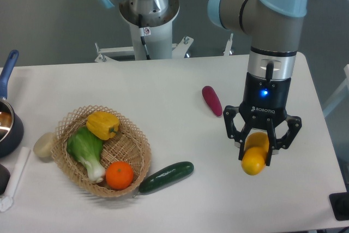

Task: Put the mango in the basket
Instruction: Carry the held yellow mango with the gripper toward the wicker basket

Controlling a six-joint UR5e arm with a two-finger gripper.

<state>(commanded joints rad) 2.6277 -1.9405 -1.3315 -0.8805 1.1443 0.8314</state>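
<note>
The mango (254,157), a smooth yellow fruit shading to orange, sits between the fingers of my gripper (254,153) at the right side of the table. The fingers close on its upper part and its lower end pokes out below them. It hangs well above the table. The wicker basket (70,119) lies far to the left, near the front. It holds a yellow bell pepper (103,124), a green leafy vegetable (87,150) and an orange (119,174).
A green cucumber (166,176) lies just right of the basket. A purple vegetable (212,100) lies at mid-table behind the gripper. A dark pot with a blue handle (7,114) stands at the left edge, with a pale round object (43,144) beside the basket.
</note>
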